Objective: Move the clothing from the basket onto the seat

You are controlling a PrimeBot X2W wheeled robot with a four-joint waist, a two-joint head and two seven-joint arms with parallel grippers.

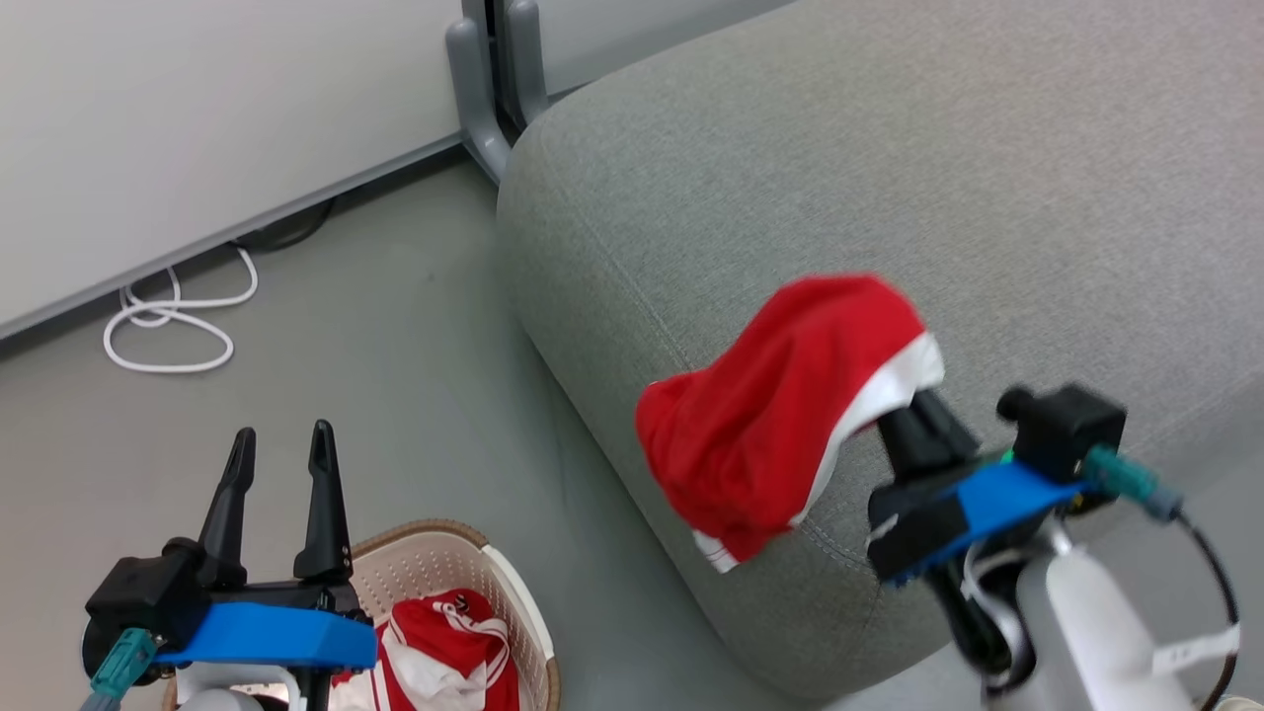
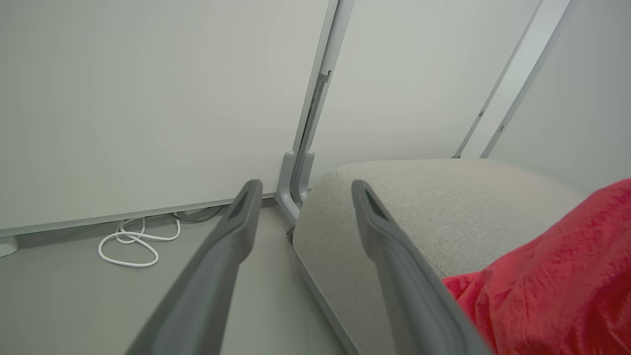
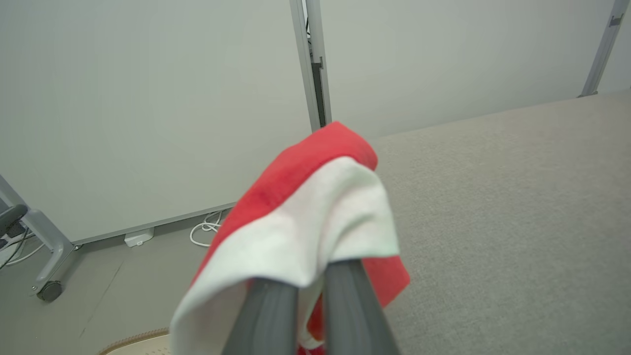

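While the right hand [image 1: 913, 430] pinches the red garment [image 1: 780, 425] by its white hem over the seat [image 1: 889, 178] edge, the cloth hangs limp, looks light. The left hand [image 1: 281, 444] is spread, empty, above the basket [image 1: 513, 592]; more clothing [image 1: 444, 642] lies inside. Best to grab a bunched fold.

Black left claw [image 1: 282, 433] and right claw [image 1: 913, 415], long dark fingers [image 1: 326, 504], blue wrist plates [image 1: 267, 634], teal connectors [image 1: 1121, 476], pale forearms [image 1: 1086, 612]
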